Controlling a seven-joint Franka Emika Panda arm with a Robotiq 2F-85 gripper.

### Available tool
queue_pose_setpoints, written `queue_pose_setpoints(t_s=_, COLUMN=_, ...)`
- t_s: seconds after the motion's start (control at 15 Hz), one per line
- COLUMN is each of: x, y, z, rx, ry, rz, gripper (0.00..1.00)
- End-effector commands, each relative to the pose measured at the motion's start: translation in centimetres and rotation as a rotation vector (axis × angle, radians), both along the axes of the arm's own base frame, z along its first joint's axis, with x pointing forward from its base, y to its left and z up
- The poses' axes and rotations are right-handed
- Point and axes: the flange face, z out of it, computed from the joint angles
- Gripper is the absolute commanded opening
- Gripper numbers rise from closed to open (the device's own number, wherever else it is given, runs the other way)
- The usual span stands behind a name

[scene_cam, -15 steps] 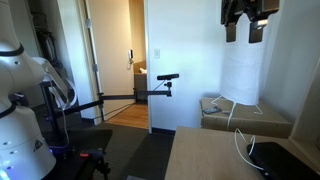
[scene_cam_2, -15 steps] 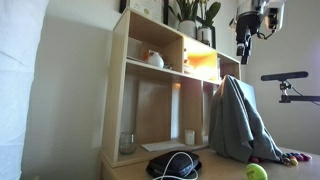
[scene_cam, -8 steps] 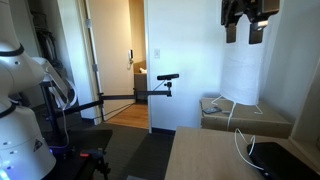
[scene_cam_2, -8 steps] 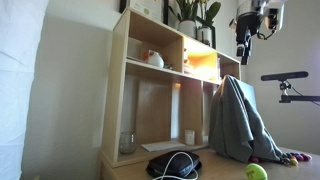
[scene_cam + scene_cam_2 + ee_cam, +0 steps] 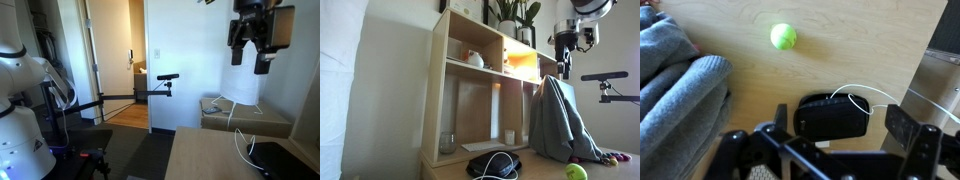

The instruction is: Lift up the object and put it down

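High above the light wooden bench [image 5: 880, 60]: your end effector [image 5: 250, 58], jaws spread wide and empty, touching nothing in both exterior views.

Item one, small yellow-green ball [image 5: 784, 37]: resting on bare bench top, apart from everything else. It looks the likeliest thing for you to lift, though the task names no object.

Item two, crumpled grey cloth [image 5: 675, 85]: heaped along one edge of the bench, near the ball but not touching it.

Item three, soft black zipped case with a white cable [image 5: 828, 118]: lying roughly below the end effector in the wrist view, its cable looping off toward the bench edge.

Item four, open wooden shelf unit [image 5: 470, 95]: standing on the bench beside the cloth, well clear of the ball.

Progress: no step shows as done, and the ball sits unlifted. Left for you: move across over the ball, descend, close on it, raise it, set it back down, release.
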Motion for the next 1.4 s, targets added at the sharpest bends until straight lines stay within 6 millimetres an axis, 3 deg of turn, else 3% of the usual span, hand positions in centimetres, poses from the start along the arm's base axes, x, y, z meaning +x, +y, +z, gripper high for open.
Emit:
queue_pose_setpoints(t_s=0.0, x=1.1, y=-1.6, z=-2.5, rx=0.005, ry=0.041, rz=-0.053, gripper=1.00)
queue_pose_setpoints(t_s=0.27, x=1.9, y=-3.0, z=-5.6, rx=0.008, ry=0.071, rz=-0.087, gripper=1.00)
queue_pose_setpoints(t_s=0.8, x=3.6, y=-3.8, z=-9.6, rx=-0.010, ry=0.085, rz=-0.125, gripper=1.00)
queue_pose_setpoints(t_s=1.33, x=3.4, y=-3.7, z=-10.4, rx=0.000, ry=0.104, rz=-0.106, gripper=1.00)
